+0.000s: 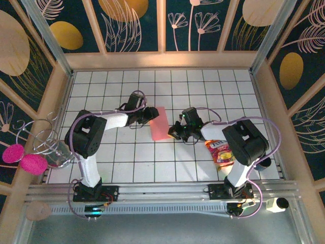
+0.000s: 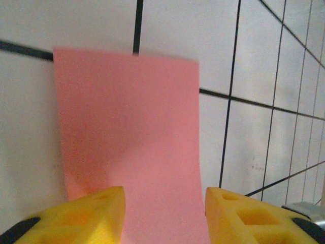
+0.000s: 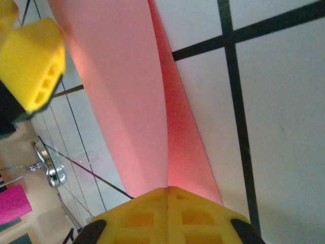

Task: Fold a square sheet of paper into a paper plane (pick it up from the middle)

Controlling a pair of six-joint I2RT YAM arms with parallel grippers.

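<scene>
The salmon-pink sheet of paper (image 1: 160, 123) lies near the centre of the tiled desk (image 1: 101, 168), folded over on itself so that it reads as a narrow strip running from 12 to 6 o'clock in the top view. The right pincer (image 1: 175, 131) meets the strip at its 4 o'clock corner. In the right wrist view its yellow fingers (image 3: 147, 213) are pressed fully together, and the two layers of paper converge into the seam between them, so it is clamped on the sheet. This grip probably holds the layers aligned while the crease is set. The left pincer (image 1: 148, 116) sits at the strip's 10 o'clock edge. In the left wrist view its fingers stand partway apart with the paper passing through the gap and neither pad visibly pressing it, so it grips nothing. It appears placed to steady or flatten that end. The paper bows slightly between the two pincers and is not yet flat. A red and yellow snack packet (image 1: 219, 151) lies at 4 o'clock from the desk centre, well apart from the sheet. Its printed lettering is only partly legible. The sheet carries no writing.
</scene>
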